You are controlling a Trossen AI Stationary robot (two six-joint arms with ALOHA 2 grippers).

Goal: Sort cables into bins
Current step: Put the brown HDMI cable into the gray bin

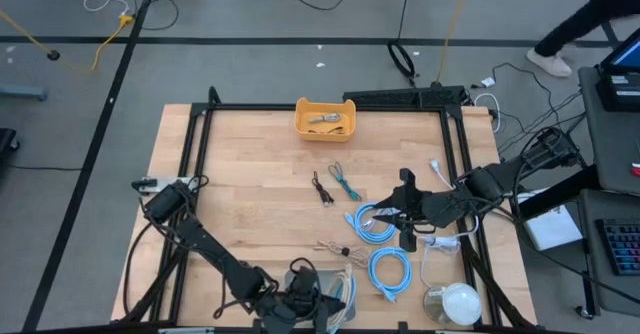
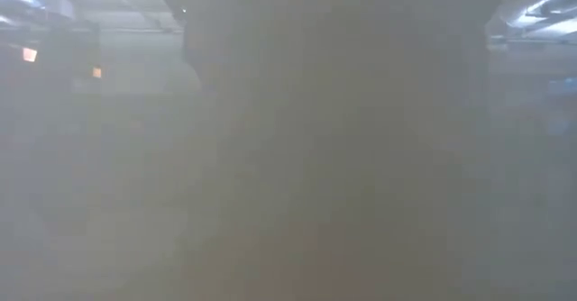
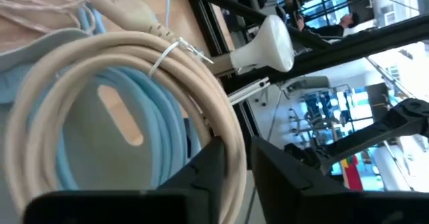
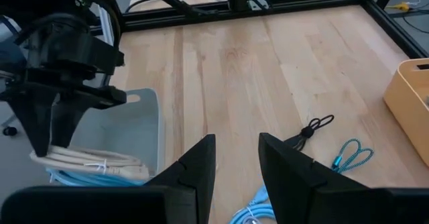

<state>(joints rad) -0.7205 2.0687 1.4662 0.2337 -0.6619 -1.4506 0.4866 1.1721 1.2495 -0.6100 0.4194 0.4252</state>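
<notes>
My left gripper (image 1: 312, 296) is at the table's near edge, over the pale grey bin (image 4: 144, 127), and is shut on the coiled beige cable (image 3: 127, 56). A light-blue coil (image 3: 157, 123) lies in that bin under the beige one. My right gripper (image 4: 238, 163) is open and holds nothing. It hovers by a light-blue coil (image 1: 375, 224) right of centre. Another light-blue coil (image 1: 390, 272) lies nearer. The short black cable (image 4: 312, 131) and teal cable (image 4: 352, 155) lie mid-table. The orange-yellow bin (image 1: 325, 119) stands at the far edge with a thin cable inside. The low view is fogged. My left gripper pinches the beige cable's coiled strands (image 3: 231, 140) between its two fingers, which lie across the bundle. The fingers (image 4: 41, 140) come in nearly sideways. The coil lies roughly flat on the light-blue coil in the grey bin.
A round white dome (image 1: 455, 302) sits at the near right corner, with a loose white cord and plug (image 1: 440, 242) beside it. A thin pale cable (image 1: 335, 246) lies near the grey bin. Black frame rails run along the table's sides. Bare wood shows left of centre.
</notes>
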